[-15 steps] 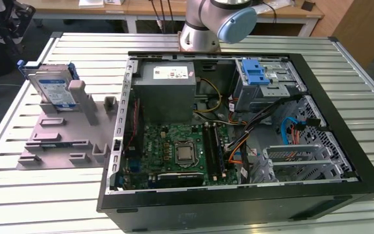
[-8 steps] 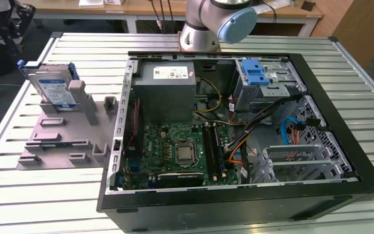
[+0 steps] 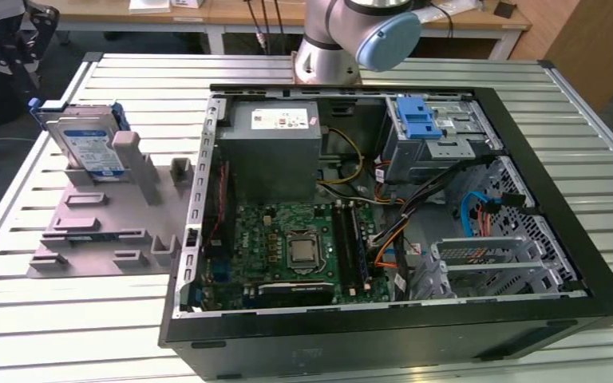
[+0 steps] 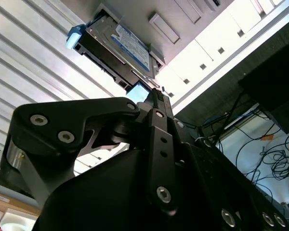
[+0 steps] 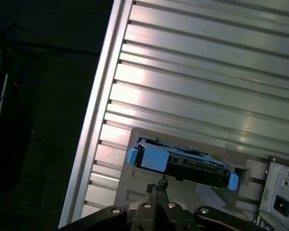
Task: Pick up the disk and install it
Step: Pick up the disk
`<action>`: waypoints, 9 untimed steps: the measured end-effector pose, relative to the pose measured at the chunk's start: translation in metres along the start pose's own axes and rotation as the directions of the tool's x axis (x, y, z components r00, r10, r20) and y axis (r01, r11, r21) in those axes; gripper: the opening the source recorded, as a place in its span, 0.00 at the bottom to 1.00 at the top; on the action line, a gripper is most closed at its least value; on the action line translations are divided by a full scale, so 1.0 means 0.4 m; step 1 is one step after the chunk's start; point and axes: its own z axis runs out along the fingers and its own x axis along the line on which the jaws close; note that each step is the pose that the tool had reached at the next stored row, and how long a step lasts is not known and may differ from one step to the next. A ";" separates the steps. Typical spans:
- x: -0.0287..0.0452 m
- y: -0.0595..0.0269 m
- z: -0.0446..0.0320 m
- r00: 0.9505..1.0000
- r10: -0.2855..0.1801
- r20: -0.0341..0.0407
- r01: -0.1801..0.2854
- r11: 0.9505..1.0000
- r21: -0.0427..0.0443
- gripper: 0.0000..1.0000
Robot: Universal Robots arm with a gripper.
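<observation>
The disk (image 3: 86, 145) stands on edge in a grey holder (image 3: 93, 227) on the slatted table, at the exterior view's left, beside the open computer case. Its blue-and-white label and blue plastic frame show. In both wrist views the disk (image 4: 121, 44) (image 5: 183, 164) lies a little ahead of my gripper (image 5: 156, 186) (image 4: 156, 92). The two thin fingers are pressed together with nothing between them, and they are clear of the disk.
The open computer case (image 3: 520, 128) holds a grey power supply box (image 3: 274, 148), a motherboard (image 3: 296, 247) and a metal drive cage with a blue latch (image 3: 426, 126). The arm's base (image 3: 334, 48) stands behind the case. The table edge (image 5: 94, 120) runs close to the holder.
</observation>
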 end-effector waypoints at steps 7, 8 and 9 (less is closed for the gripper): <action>0.000 0.000 0.002 0.999 -0.049 0.001 0.049 0.999 0.000 0.11; 0.000 0.000 0.002 0.998 -0.055 0.001 0.055 0.998 0.000 0.11; 0.000 0.000 0.002 0.998 -0.058 0.001 0.058 0.998 0.000 0.11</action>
